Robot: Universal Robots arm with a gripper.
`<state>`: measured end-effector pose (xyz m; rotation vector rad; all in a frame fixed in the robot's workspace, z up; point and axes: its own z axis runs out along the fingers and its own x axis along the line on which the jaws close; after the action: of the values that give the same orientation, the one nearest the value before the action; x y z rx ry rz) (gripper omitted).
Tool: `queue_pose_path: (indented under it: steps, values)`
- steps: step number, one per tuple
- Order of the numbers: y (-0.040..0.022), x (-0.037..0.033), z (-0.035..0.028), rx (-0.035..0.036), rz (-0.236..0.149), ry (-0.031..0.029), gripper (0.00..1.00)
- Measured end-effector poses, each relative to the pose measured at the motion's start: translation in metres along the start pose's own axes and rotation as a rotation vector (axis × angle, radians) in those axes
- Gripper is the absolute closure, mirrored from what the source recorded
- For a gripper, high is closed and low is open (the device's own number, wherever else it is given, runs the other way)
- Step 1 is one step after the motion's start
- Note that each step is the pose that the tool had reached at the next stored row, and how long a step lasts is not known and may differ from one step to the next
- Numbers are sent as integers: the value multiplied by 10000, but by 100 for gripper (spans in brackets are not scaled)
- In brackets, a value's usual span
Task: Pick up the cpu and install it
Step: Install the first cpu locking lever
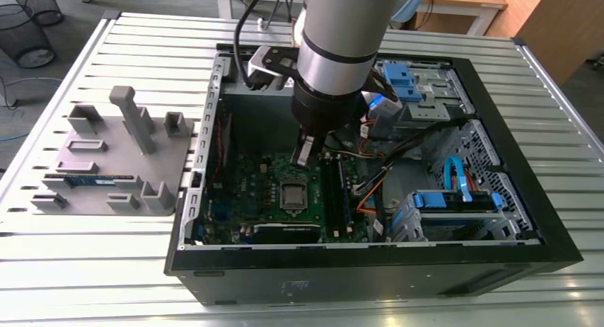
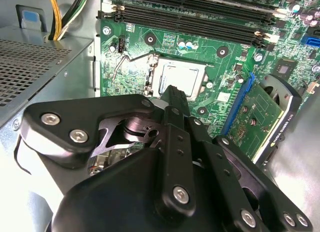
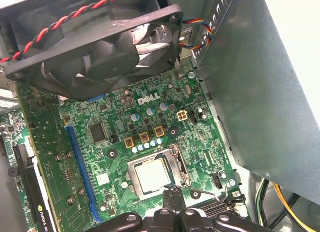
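Above the seated cpu [image 3: 151,175], the tool [image 3: 172,193] hangs closed, empty.

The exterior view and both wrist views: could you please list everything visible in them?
computer case: one, black, open, on the table
table: one, silver slats, under everything
motherboard: one, green, inside the case
cpu: one, silver, lying in the motherboard socket
fan: one, black, inside the case
fixture plate: one, grey, on the table at the exterior view's left
memory stick: one, blue-green, on the fixture plate
arm: one, grey, reaching into the case
gripper: one, black, shut, empty, near the cpu
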<state>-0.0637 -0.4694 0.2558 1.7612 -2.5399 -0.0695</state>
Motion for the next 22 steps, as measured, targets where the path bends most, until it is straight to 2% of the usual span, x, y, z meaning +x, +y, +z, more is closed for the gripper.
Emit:
queue_pose_path:
  steps: [3,8,10,13,14,15,16,19,20,22]
  values:
    - [2,1,-8,-2,0,-7,89]
    - [5,1,-60,-20,-4,-60,89]
    - [5,1,-61,-29,-8,-114,89]
    - [6,2,-62,-49,-23,-348,89]
    - [5,1,-62,-63,-31,-460,89]
    - [5,1,-62,-86,-41,-587,89]
    - [5,2,-62,-129,-54,-774,89]
    - [8,3,-61,-220,-85,-1259,89]
    - [9,3,-62,-234,-92,-1362,89]
    - [9,3,-63,-226,-95,-1401,89]
